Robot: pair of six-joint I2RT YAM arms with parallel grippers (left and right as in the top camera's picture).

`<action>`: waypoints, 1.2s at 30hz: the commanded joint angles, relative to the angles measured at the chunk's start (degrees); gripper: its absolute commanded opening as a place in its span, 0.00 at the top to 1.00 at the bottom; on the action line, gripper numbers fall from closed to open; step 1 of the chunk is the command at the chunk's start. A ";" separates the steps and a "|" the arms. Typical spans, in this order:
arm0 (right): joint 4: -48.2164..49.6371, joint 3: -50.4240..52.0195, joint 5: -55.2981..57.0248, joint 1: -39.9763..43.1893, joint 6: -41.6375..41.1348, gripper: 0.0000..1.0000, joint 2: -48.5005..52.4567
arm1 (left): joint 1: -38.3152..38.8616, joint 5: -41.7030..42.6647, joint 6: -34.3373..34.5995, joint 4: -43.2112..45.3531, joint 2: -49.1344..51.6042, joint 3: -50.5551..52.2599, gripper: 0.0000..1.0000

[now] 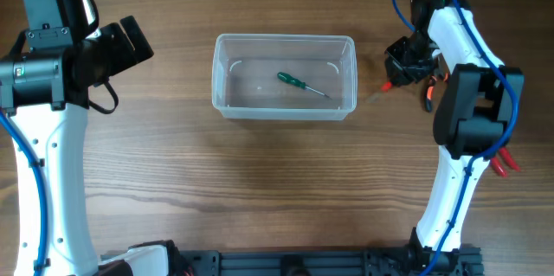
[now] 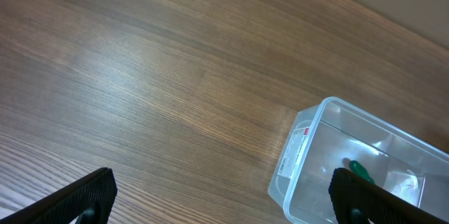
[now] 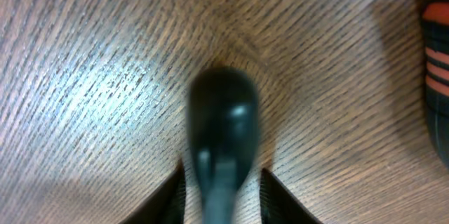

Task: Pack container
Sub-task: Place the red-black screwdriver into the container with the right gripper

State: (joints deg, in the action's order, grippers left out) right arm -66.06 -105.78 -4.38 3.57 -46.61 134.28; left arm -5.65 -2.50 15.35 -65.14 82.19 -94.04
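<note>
Overhead view: the container (image 1: 286, 112) sits in the upper middle of the frame on the wooden table (image 1: 260, 189), between the two arms. It is a clear, colourless rectangular tub with rounded corners and a raised rim. A green-handled screwdriver (image 1: 291, 79) lies slantwise on its floor, and the left wrist view shows a white label (image 2: 295, 148) on one short end. Judging by its thin transparent walls, the tub is probably light, stiff at the rim but yielding along the sides, and smooth enough to slide on the wood. If it must be steadied, the rim of a short wall looks like the best place to grip. At the upper left of the overhead frame, the left gripper (image 2: 224, 194) hangs well apart from the tub, its fingers spread wide with nothing between them. The right gripper (image 1: 405, 67) is low over the table, just right of the tub. Its own camera shows a blurred dark rounded object (image 3: 223, 119) between the fingers, but it is impossible to tell whether they clamp it.
</note>
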 commanded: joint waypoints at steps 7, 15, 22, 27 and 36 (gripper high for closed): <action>0.94 3.34 -0.61 -0.17 6.62 0.96 4.15 | -0.26 0.07 0.52 0.13 0.44 -0.09 0.00; -0.17 -2.19 0.61 -0.76 18.78 0.96 -3.39 | -0.26 0.04 0.50 0.13 0.44 -0.09 0.00; 5.20 -8.35 4.17 -10.62 44.04 0.96 -21.77 | -0.26 0.04 0.50 0.20 0.44 -0.09 0.00; 6.69 -8.28 3.28 -24.76 70.95 0.96 -26.05 | -0.26 0.07 0.48 0.17 0.44 -0.09 0.00; 5.14 -8.00 -7.80 -34.42 97.61 0.96 -14.12 | -0.26 0.07 0.48 0.13 0.44 -0.09 0.00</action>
State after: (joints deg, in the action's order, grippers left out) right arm -60.38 -114.56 -7.77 -30.72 43.07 115.52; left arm -5.65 -2.50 15.35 -65.14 82.19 -94.04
